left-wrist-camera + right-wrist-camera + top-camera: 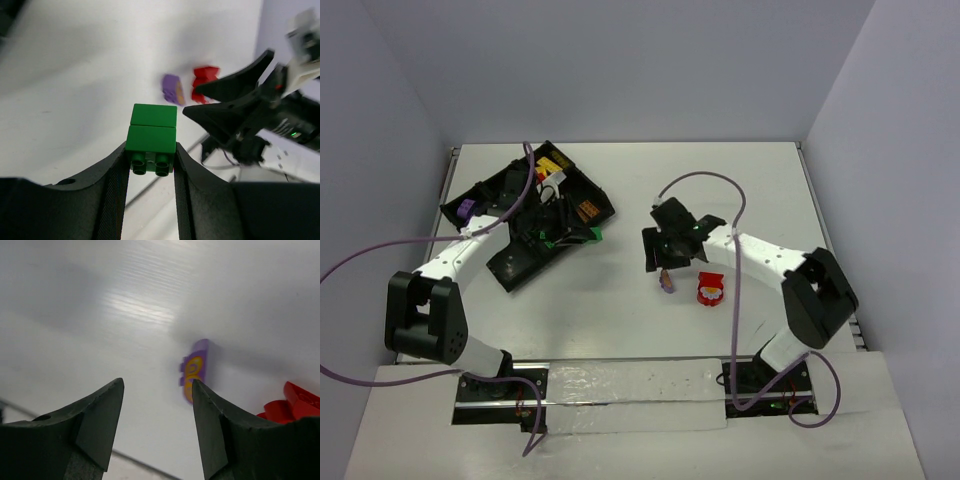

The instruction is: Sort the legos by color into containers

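Sorting looks midway: the left claw (150,155) clamps a green brick (151,140) above the black tray (520,265) at far left, likely to drop it into a compartment, while the right claw (157,385), jaws apart, hangs over the purple brick (194,371) on the worktop (620,320), left of a red brick (292,402), seemingly on its way to take the green brick.

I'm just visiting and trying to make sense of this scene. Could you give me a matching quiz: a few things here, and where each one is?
Things:
1. green brick
2. purple brick
3. red-and-white brick
4. black tray

Places:
A. on the far left part of the table
B. loose on the table, just ahead of the open right gripper
C. clamped in the left gripper
D. loose on the table, farthest right

Pairs: 1-C, 2-B, 3-D, 4-A
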You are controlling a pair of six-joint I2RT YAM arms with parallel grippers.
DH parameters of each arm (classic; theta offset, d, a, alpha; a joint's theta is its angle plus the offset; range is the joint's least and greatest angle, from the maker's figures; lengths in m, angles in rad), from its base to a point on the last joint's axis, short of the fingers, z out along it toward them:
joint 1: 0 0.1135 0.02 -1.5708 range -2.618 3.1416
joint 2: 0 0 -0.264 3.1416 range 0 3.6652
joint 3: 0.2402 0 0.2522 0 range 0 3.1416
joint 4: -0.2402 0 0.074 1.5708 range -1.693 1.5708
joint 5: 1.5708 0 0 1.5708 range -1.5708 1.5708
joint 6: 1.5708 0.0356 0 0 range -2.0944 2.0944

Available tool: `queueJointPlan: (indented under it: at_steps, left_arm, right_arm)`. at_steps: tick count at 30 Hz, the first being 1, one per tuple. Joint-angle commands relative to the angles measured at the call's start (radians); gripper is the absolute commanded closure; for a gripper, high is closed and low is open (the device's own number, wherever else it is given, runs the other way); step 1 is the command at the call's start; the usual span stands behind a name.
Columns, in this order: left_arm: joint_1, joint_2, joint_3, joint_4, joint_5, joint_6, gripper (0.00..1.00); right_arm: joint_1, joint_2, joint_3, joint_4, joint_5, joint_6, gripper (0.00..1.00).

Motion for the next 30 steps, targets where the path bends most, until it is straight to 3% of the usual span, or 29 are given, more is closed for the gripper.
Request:
queueJointPlan:
  at_steps: [1,7,15,20,30]
  left_arm:
    - [0.004,-0.003,0.052,0.031,0.278,0.075,1.00]
    - [0.004,-0.039,0.078,0.072,0.410,0.114,1.00]
    - [0.004,-0.093,0.078,0.193,0.533,0.066,1.00]
    - [0.003,-0.153,0.037,0.281,0.573,0.011,1.00]
    - [0.004,-0.185,0.025,0.284,0.609,0.018,1.00]
  right_arm:
    - [-0.034,-0.174,0.122,0.095,-0.229,-0.040,0.37]
    - [-0.084,-0.213,0.114,0.224,-0.514,-0.040,0.36]
    - [-0.094,-0.216,0.107,0.380,-0.764,0.032,0.34]
    - [-0.094,-0.214,0.118,0.416,-0.822,0.057,0.32]
    - [-0.094,-0.167,0.160,0.453,-0.830,0.097,0.32]
